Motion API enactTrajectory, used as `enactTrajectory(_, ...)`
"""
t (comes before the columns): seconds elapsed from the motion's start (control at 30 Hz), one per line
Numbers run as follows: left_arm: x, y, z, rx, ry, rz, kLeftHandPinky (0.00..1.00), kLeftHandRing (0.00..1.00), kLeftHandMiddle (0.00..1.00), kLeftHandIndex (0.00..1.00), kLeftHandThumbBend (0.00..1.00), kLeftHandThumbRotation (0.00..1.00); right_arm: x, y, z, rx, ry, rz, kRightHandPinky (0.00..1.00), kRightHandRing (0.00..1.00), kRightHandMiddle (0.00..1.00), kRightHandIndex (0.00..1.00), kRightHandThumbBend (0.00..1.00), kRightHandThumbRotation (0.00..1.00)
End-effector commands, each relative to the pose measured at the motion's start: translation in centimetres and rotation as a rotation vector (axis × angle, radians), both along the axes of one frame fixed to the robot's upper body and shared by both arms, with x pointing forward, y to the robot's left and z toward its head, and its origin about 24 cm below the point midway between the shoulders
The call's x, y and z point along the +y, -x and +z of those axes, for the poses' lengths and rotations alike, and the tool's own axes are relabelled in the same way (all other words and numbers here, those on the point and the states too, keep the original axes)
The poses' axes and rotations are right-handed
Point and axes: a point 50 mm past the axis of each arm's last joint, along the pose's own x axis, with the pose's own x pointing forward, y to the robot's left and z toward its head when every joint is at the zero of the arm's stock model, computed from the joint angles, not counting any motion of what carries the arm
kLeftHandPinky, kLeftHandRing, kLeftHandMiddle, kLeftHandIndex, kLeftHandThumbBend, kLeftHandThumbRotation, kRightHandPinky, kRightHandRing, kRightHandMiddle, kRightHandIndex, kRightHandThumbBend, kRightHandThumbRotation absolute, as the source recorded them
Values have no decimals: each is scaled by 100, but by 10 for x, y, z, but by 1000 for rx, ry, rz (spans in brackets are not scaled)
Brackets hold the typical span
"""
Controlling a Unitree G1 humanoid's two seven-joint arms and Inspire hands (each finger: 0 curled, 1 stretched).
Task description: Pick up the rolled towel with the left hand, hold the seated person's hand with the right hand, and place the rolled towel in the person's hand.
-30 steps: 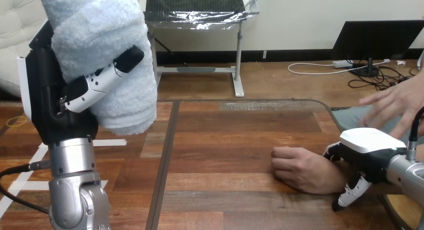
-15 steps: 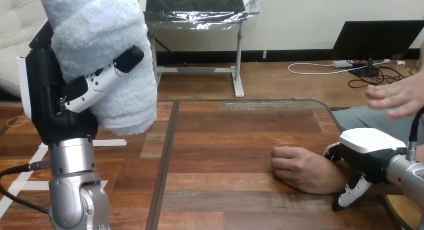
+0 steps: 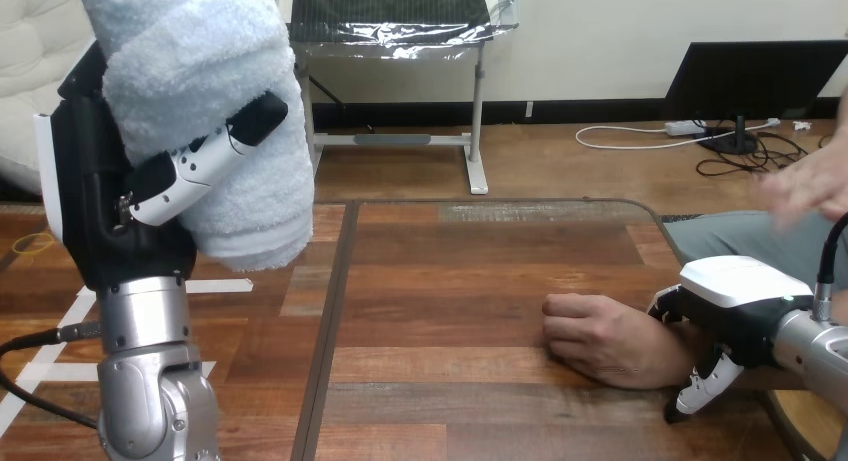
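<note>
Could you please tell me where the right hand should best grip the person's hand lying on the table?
Probably at the wrist, coming from the view's right: the person's hand lies loosely curled, knuckles pointing left, so the wrist is the narrow, exposed part. The right hand sits there, fingers curled round it.

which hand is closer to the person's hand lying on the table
Right. The right hand is curled round the wrist of the person's hand; the left hand is raised far off to the left, gripping the towel.
</note>
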Motion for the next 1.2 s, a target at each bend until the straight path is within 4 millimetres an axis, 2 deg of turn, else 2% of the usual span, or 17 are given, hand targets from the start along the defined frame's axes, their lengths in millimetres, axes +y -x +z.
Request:
enactTrajectory(0.0,-4,-1,24,-107,-18,-9,22,27,34,39,54,0,-1,-7,13,-62,-1,2,51,71,75,74,92,22)
enactTrajectory(1.17,-5,0,23,-108,-15,-16,21,27,34,39,53,0,-3,-6,13,-63,-6,-1,52,71,75,75,91,22)
